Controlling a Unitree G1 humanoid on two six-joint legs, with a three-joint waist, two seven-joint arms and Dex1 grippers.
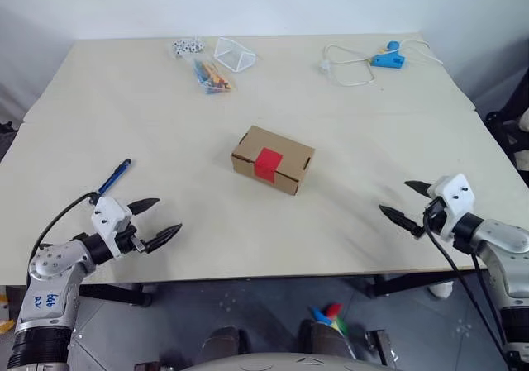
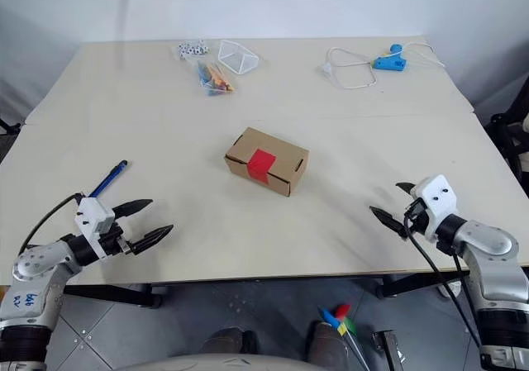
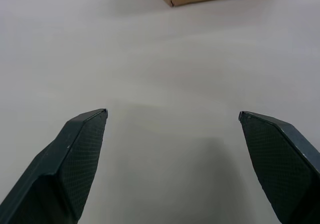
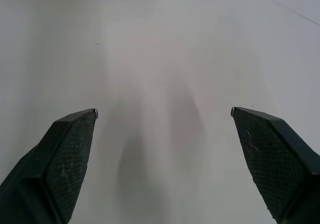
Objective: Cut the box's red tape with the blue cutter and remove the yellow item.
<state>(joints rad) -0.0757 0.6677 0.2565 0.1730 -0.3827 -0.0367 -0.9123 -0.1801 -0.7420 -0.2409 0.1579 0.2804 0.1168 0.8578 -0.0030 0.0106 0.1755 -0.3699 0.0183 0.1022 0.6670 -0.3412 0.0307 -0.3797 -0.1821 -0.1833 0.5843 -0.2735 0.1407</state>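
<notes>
While shut: box (image 1: 273, 159) brown cardboard; contents hidden
Seal: red tape (image 1: 268, 163) across flap seam
Jaws: left gripper (image 1: 159, 220), right gripper (image 1: 405, 203) both spread wide, empty

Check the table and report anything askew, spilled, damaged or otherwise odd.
Nothing stands out. The box sits closed mid-table, turned at an angle to the table's edges, with the red tape unbroken over its top edge. The blue cutter lies flat beside the open left gripper. No spill or damage shows.

Bare table (image 1: 165, 123) around box (image 1: 273, 159)
</notes>
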